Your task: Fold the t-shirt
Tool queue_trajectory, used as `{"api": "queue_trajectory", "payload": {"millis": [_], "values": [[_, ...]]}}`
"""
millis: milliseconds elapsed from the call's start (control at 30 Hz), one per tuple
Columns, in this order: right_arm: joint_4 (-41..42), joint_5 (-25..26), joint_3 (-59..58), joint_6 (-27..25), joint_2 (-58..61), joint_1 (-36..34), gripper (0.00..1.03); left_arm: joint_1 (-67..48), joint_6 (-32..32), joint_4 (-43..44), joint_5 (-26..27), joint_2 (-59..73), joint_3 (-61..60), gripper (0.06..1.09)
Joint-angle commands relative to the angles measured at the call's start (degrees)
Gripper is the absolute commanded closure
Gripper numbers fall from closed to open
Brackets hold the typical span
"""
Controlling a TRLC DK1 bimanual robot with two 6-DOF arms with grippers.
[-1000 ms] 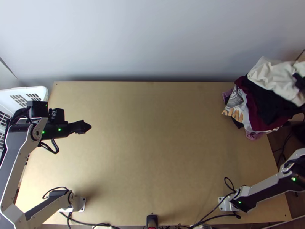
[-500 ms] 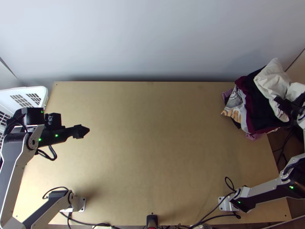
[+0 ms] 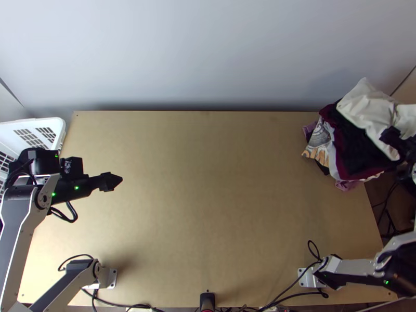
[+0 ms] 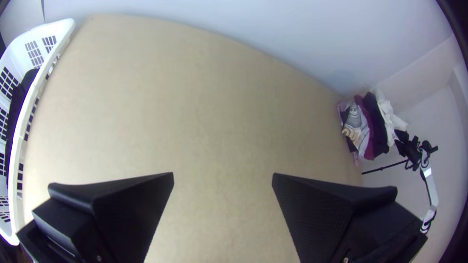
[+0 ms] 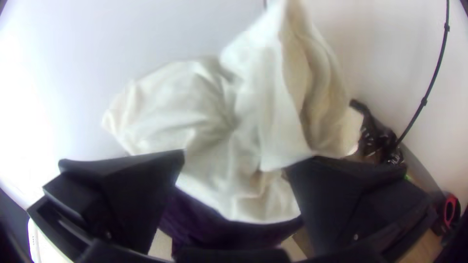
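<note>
Top view: light wooden table (image 3: 218, 208). From its centre, white basket (image 3: 58, 124) at 10 o'clock, heaped garment pile (image 3: 356, 151) at 2. Cream cloth (image 3: 366, 106) lies bunched on top; printed garment (image 3: 319, 139) at the pile's 8 o'clock. Right gripper (image 3: 393, 138) at 2, fingers wide, by cream cloth; contact, can't tell. Left gripper (image 3: 111, 181) between 9 and 10, wide.

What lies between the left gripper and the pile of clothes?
Just the wooden tabletop lies between the left gripper and the pile of clothes, seen in the top view; the left wrist view shows it running toward the pile too.
</note>
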Motion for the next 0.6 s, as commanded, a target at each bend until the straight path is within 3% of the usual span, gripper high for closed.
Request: {"api": "queue_trajectory", "payload": {"millis": [0,233,367,567], "values": [[-2.8,-3.5,1.0,-1.3,-7.8,-0.3,0.03,0.0,-0.4,0.2,0.3,-0.6,-0.9,0.10],[-10.0,-7.3,-2.8,-3.7,-16.2,1.4,0.03,0.7,0.0,0.3,0.2,-1.6,-1.7,0.10],[-9.9,-7.2,-9.4,-5.8,-22.8,3.7,0.03,0.8,0.2,0.6,0.3,-1.8,-2.5,0.10],[-8.9,-7.1,-22.7,-4.1,-35.8,9.1,0.04,0.6,-0.2,0.8,0.3,-2.2,-3.0,0.10]]}}
